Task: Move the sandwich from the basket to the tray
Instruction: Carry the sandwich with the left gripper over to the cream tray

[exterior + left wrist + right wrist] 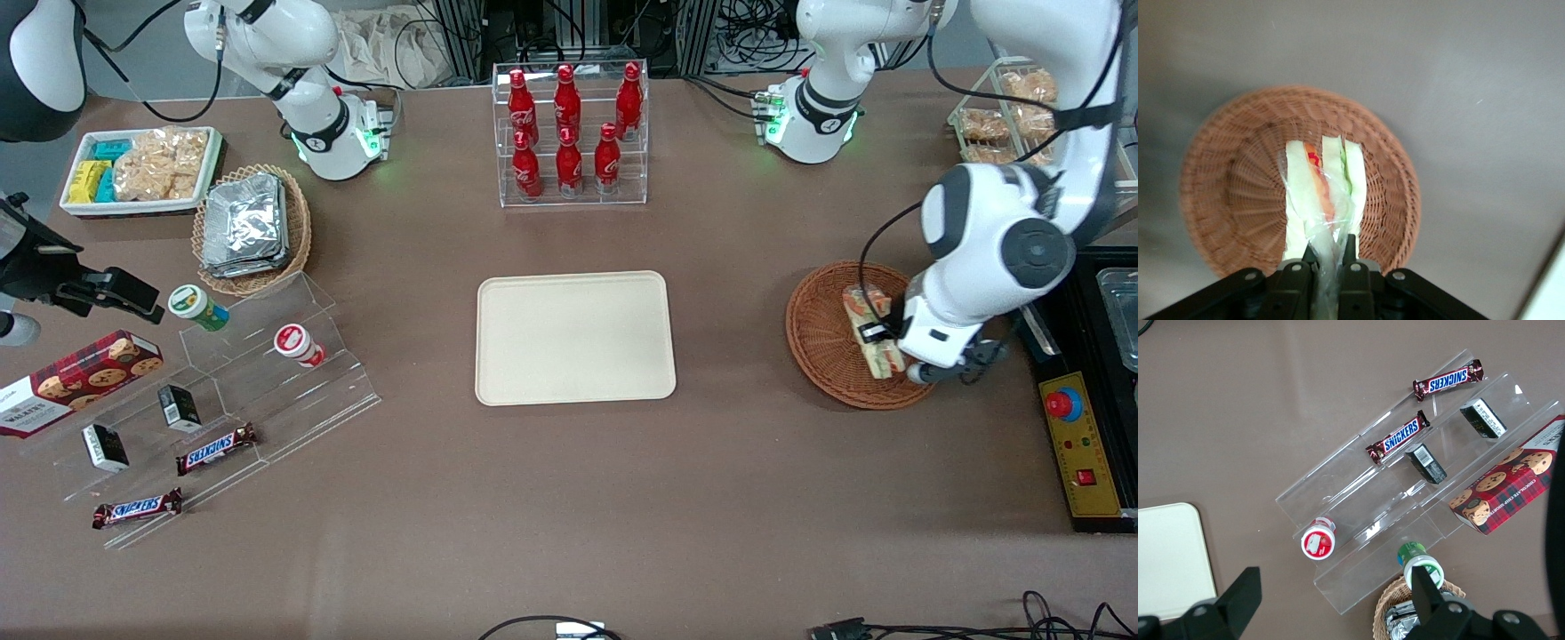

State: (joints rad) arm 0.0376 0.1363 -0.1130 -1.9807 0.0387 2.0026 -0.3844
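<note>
One sandwich (pixel 869 331), at its basket (pixel 818 342), gripper (pixel 1331 257) clamped on its clear wrap.

Item: wedge sandwich of pale bread with orange-red and green filling stripes, at the round reddish-brown wicker basket on the brown desk (pixel 569 516) toward the working arm's end. Gripper: over the basket at the sandwich's end nearer the front camera; in the wrist view both black fingers (pixel 1350 248) are pinched together on the bunched plastic wrap at that end. Whether the sandwich is lifted clear of the basket floor cannot be told. Tray (pixel 574 337): cream-beige, rectangular, mid-desk, well apart from the basket, nothing on it. Other stock: acrylic rack of red bottles (pixel 569 133) farther from the front camera than the tray.
</note>
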